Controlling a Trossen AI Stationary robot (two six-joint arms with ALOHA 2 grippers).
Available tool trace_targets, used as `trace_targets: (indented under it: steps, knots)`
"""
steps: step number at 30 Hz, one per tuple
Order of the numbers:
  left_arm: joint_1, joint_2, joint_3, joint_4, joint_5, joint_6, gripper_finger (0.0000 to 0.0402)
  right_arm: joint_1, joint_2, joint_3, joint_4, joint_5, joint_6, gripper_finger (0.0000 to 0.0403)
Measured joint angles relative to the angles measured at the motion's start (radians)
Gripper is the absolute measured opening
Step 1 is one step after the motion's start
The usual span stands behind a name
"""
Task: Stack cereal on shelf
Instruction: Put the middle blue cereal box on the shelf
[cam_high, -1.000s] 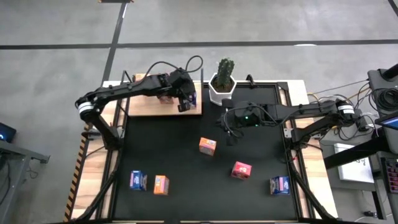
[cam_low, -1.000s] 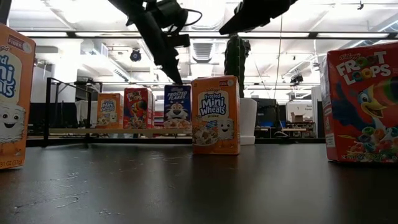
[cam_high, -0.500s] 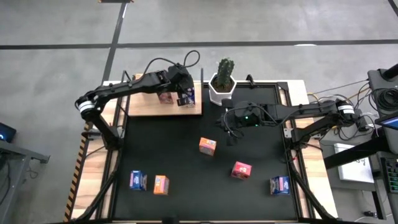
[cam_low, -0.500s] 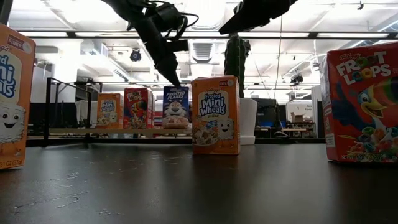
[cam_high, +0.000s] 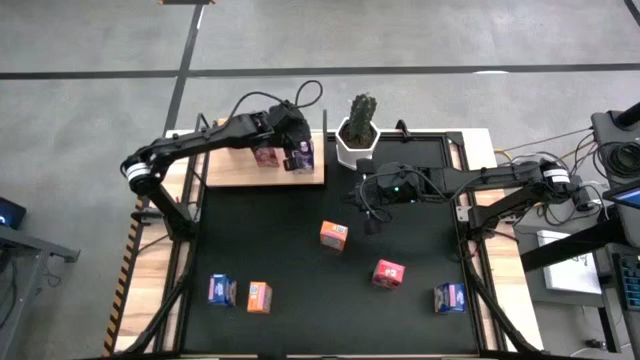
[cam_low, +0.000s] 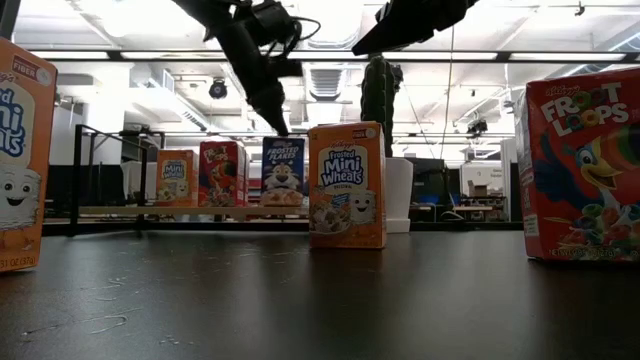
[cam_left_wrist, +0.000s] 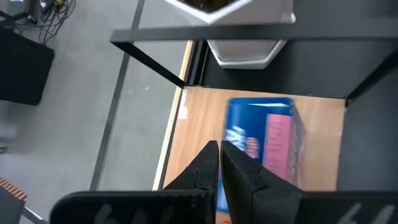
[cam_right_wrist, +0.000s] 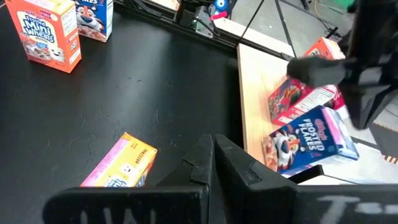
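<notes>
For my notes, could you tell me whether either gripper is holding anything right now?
Nothing is held: the left gripper is shut above the blue box on the shelf; the right gripper is shut, empty.

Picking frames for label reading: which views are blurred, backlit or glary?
Left wrist view: the blue box on the shelf is blurred, its print unreadable. Low view: bright ceiling lights leave the arms as silhouettes, yet the orange box reads sharply. High view: even light, boxes too small to read.

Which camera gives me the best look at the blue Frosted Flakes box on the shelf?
The low view: the blue Frosted Flakes box stands upright, front unobstructed, on the shelf. The right wrist view shows its front tilted, the left wrist view its top, behind the shut jaws. The high view shows only a sliver.
</notes>
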Motion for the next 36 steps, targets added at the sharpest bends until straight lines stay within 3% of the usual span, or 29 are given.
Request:
trace_targets:
  steps: [3, 9, 36]
  knots:
    - [-0.014, -0.005, 0.038, -0.066, 0.021, 0.003, 0.0001, 0.0, 0.0, 0.0, -0.004, 0.0, -0.004, 0.0009]
    - [-0.015, -0.006, 0.018, -0.126, 0.189, 0.054, 0.0001, 0.0, 0.001, 0.0, -0.005, 0.0, -0.013, 0.0009]
    - [0.012, 0.037, -0.009, -0.038, 0.048, 0.157, 0.0001, 0.0, 0.001, 0.001, -0.004, 0.0, -0.022, 0.0009]
